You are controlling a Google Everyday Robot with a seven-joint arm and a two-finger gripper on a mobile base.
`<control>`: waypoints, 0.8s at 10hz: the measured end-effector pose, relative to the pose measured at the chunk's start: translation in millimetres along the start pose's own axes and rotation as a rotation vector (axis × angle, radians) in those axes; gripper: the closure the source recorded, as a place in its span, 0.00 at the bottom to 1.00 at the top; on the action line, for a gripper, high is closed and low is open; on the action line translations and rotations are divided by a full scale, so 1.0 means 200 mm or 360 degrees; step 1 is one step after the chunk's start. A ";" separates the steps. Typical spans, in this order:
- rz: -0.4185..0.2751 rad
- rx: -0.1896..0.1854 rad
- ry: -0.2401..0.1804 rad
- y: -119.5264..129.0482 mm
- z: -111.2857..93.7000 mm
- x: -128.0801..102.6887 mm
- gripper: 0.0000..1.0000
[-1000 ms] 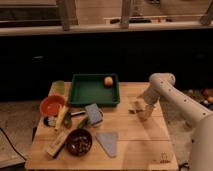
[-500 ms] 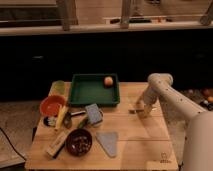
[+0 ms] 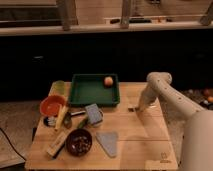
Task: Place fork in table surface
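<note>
My gripper [image 3: 136,107] hangs low over the table surface [image 3: 145,135], just right of the green tray [image 3: 80,99], at the end of the white arm [image 3: 159,86] that reaches in from the right. I can make out the fork at the gripper, its dark handle to the left and its pale end to the right. The wood below and in front of the gripper is bare light tan planks with a small dark logo [image 3: 162,161] at the near right corner.
The green tray holds an orange fruit [image 3: 108,81]. Left of the gripper lie a grey-blue sponge [image 3: 93,114], a grey cloth [image 3: 108,143], a dark bowl [image 3: 79,141], an orange bowl [image 3: 51,105], a yellow stick [image 3: 61,116] and a wooden brush [image 3: 56,146].
The gripper has moved a little to the left, staying low over the table. The other objects have not moved.
</note>
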 end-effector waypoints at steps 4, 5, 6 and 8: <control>0.0036 -0.0024 -0.0003 0.00 0.03 0.02 1.00; 0.0030 -0.0025 -0.0002 0.01 0.03 0.02 1.00; 0.0028 -0.0028 -0.0001 0.01 0.02 0.02 1.00; 0.0030 -0.0034 -0.0001 0.02 0.01 0.02 1.00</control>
